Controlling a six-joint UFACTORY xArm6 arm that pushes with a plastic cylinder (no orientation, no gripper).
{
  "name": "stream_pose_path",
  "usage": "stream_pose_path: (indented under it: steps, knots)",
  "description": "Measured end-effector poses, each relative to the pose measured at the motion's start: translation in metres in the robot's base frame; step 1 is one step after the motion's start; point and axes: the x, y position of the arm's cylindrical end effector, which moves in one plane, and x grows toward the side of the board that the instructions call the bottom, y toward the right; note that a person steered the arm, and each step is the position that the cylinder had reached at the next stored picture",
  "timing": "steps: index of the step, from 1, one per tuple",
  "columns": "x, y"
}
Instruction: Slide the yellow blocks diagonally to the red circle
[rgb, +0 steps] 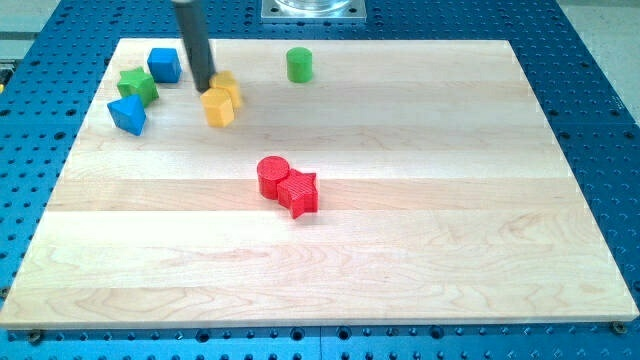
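Eight blocks scattered on a pale wooden board (400, 250), itself bolted over a blue perforated base (610, 120). Dark rod (193, 40) pointing straight down from the top edge near the top-left corner, my tip (205, 88) touching or just beside the upper-left side of the yellow blocks; no jaws there, nothing clasped, plain rod end pressing only. Near the board's middle, slightly toward the left edge: red circle (271, 175) touching a red star (300, 193) on its lower right. Close to the top edge, left of centre: two yellow blocks pressed together, the front one (218, 107) roughly hexagonal, the rear one (230, 87) partly hidden, shape unclear. Both well apart from the red circle, up and to the left of it. By the top-left corner: blue cube (164, 65), green star (138, 85), blue triangle (127, 115), clustered near the left edge. Alone by the top edge, near its middle: small green cylinder (299, 65).
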Motion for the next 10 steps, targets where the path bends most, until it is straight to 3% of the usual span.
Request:
stream_pose_path:
  steps: [1,2,3,4,10]
  knots:
    - [-0.017,-0.037]
    - [-0.041,-0.028]
    - [-0.041,0.022]
    - [0.005,0.009]
    - [0.007,0.013]
